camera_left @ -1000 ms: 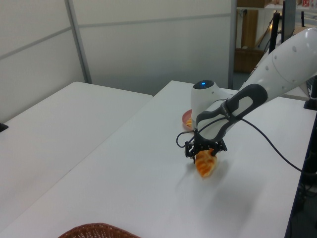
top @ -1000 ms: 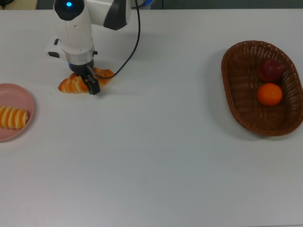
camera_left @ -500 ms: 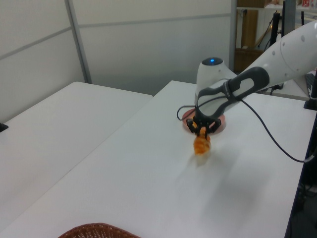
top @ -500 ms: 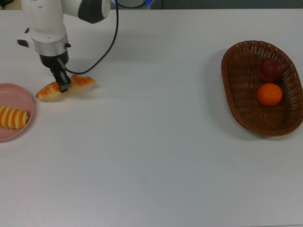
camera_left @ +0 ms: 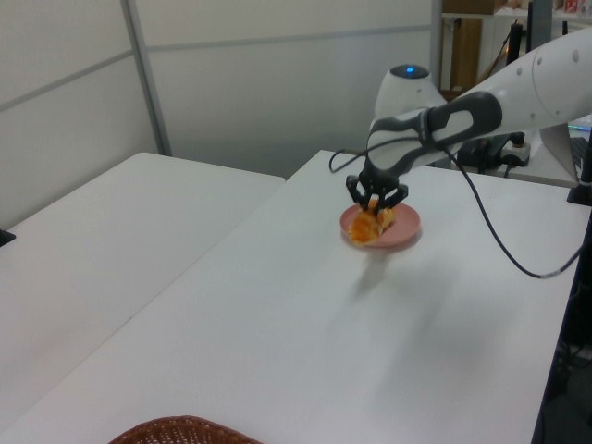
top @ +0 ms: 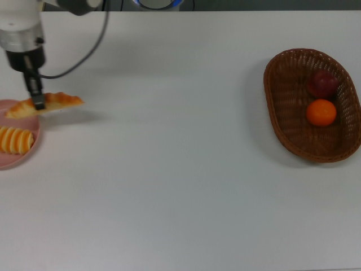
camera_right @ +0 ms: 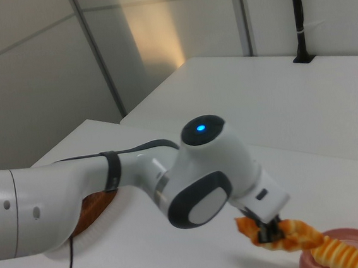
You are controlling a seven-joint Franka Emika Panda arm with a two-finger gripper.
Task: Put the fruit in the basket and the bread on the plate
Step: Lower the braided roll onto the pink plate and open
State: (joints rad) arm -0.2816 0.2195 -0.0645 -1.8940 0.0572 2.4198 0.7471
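— Top view first: the pincer [top: 37, 103] is clamped on the braided loaf [top: 45, 104], holding it clear of the surface [top: 180, 186], with one pointed end over the rim of the pink plate [top: 17, 161] and the other end out over bare white.

— And the striped loaf [top: 14, 140]?

— It lies on the plate, on the side nearer the bottom of the top view. The mandarin [top: 321, 112] and the apple [top: 322, 84] sit in the wicker basket [top: 282, 101], well apart from all this. So I'd judge only this one loaf is left to place.

— What could spoil it?

— Letting go here. Much of the loaf hangs outside the rim — it would likely tip off the edge and land on the surface. It wants carrying further over the plate's bare part.

— Anything else?

— The plate is partly taken. In the right view the held loaf [camera_right: 284, 235] hangs just beside the striped one [camera_right: 346, 254] — setting it down carelessly could stack them, or nudge the striped loaf off.
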